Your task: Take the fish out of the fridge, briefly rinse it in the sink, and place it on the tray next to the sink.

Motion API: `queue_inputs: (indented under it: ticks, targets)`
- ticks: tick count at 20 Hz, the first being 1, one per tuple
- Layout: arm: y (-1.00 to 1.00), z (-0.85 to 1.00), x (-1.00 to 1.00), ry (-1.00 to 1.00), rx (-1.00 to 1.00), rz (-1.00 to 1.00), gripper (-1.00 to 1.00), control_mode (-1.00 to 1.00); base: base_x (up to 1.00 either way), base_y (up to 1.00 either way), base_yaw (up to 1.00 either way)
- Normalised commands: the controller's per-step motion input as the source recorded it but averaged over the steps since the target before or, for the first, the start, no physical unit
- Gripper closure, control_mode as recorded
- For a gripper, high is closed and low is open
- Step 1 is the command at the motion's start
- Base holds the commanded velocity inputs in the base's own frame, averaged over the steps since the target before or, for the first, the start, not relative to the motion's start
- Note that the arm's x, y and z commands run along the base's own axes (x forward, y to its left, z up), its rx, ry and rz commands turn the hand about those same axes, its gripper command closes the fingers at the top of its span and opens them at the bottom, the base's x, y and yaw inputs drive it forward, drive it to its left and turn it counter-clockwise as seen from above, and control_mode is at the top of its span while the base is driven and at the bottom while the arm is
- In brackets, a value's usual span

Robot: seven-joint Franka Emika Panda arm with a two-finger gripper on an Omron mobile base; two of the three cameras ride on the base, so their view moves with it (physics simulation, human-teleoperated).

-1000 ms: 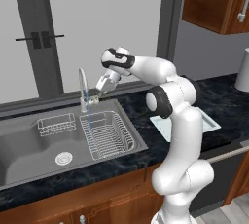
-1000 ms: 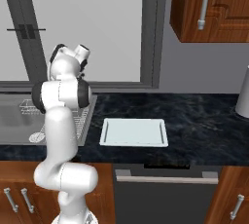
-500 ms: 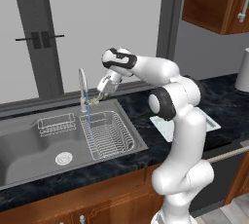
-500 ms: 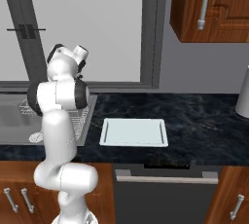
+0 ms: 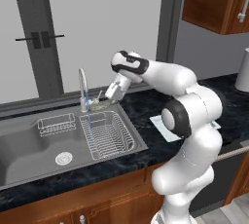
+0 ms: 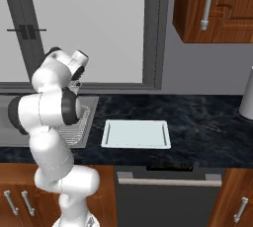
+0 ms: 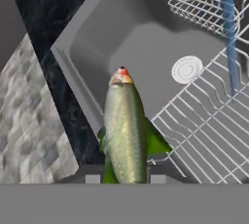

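The robot's two-finger hand point(image 5: 103, 102) is clamped tight on the slender olive-green fish point(image 7: 124, 129), whose reddish snout points away from the fingers; beneath the hand lies the grey stainless-steel single-basin sink point(image 5: 29, 145), with a wire rack point(image 5: 107, 133) under it; just beside the hand a thin blue stream of water point(image 5: 88, 111) falls from the curved chrome faucet point(image 5: 82, 84); the flat pale rectangular tray point(image 6: 137, 133) rests on the dark speckled counter point(image 6: 207, 132), well apart from the hand; no legible writing anywhere.

From behind-left we look down across the sink point(image 5: 58, 140), arm at lower right. From behind-right we face the tray point(image 6: 136, 134) at centre, sharing sink edge and dark counter point(image 6: 197, 122). Our hand view looks close down into the basin.
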Motion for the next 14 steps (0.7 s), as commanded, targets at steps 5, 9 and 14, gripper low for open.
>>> queue_inputs:
  ticks: [5,9,14]
  targets:
    - [-0.39,0.44,-1.00,-0.30,-0.10,-0.07,1.00,-1.00,0.00,0.00,0.00]
    - [-0.50,0.33,-0.95,-0.33,-0.34,-0.16,1.00,-1.00,0.00,0.00,0.00]
    - [-0.87,0.19,-0.85,-0.34,-0.39,-0.13,1.00,-1.00,0.00,0.00,0.00]
